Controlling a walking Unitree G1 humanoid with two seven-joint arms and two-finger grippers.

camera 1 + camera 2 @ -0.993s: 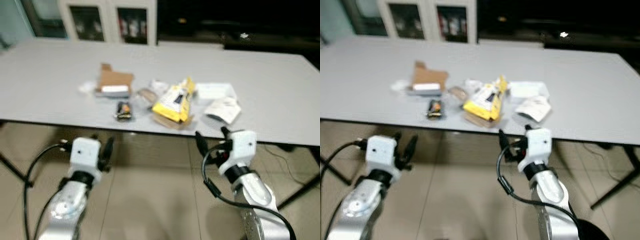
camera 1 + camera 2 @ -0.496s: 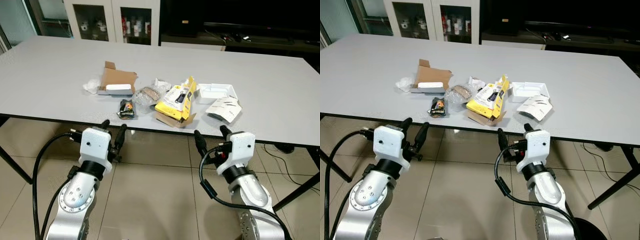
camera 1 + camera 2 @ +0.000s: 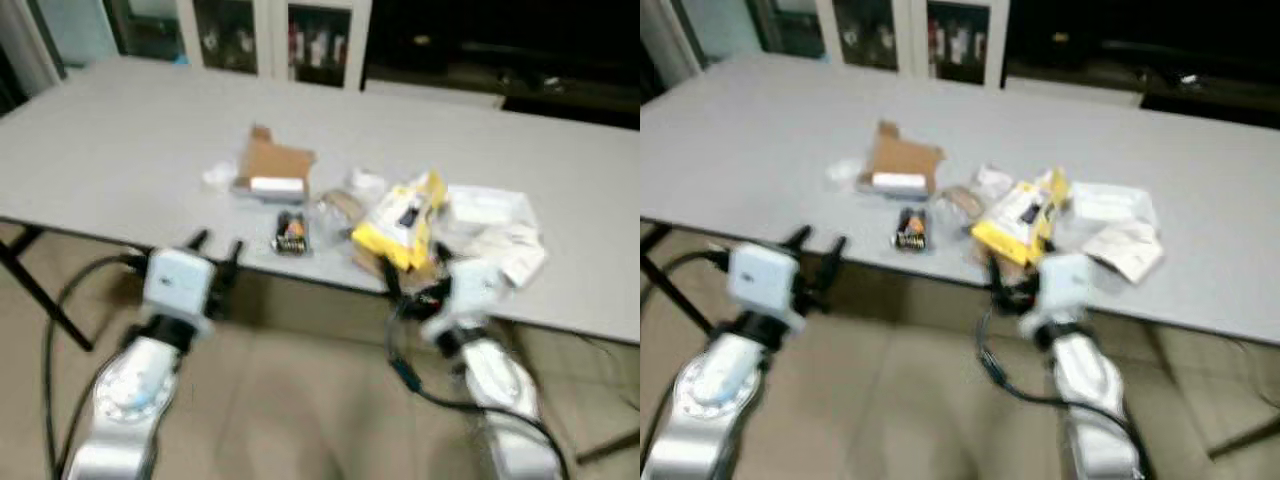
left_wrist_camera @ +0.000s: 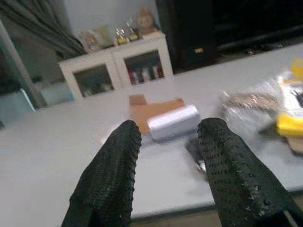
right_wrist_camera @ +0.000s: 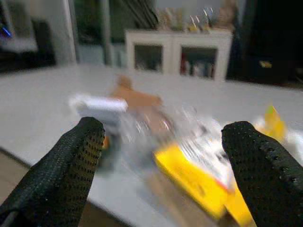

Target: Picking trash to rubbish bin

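Note:
Trash lies in a cluster on the grey table (image 3: 120, 130): a brown cardboard box (image 3: 273, 162) with a white piece at its front, a small dark wrapper (image 3: 290, 232), a clear plastic wrapper (image 3: 345, 205), a yellow package (image 3: 405, 222), a white tray (image 3: 485, 205) and a printed paper (image 3: 518, 252). My left gripper (image 3: 215, 243) is open at the table's front edge, left of the dark wrapper, facing the cardboard box (image 4: 151, 109). My right gripper (image 3: 415, 272) is open at the edge just before the yellow package (image 5: 199, 182). Neither holds anything.
White glass-door cabinets (image 3: 250, 35) stand behind the table, with dark furniture (image 3: 520, 50) to their right. A black table leg (image 3: 50, 300) slants down at the left and another shows at the lower right. Tiled floor lies below the arms.
The whole picture has shifted right and blurred, so the camera is moving. The table looks nearer. My right gripper now reaches the table edge at the yellow package; both stay open.

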